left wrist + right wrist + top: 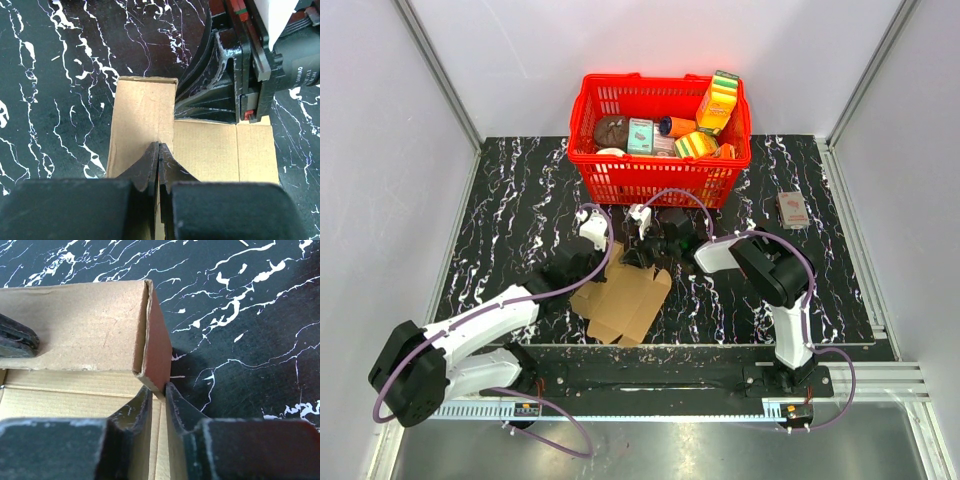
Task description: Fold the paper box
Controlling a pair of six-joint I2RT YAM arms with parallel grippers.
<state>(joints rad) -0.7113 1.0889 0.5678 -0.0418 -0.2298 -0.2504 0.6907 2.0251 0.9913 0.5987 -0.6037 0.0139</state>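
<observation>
The paper box [630, 300] is a brown cardboard sheet lying partly folded on the black marble table between the arms. In the left wrist view my left gripper [159, 146] is shut on a thin upright cardboard wall of the box [142, 115]. In the right wrist view my right gripper [159, 389] is shut on the lower corner of a raised side flap [157, 345] that stands at a right angle to a long wall [80, 325]. In the top view the left gripper [608, 268] and right gripper [638, 256] meet at the box's far end.
A red basket [660, 172] full of colourful packages stands just behind the grippers. A small red packet [792, 210] lies at the right. The right gripper's black body [225, 75] is close in front of the left gripper. The table's front edge runs just below the box.
</observation>
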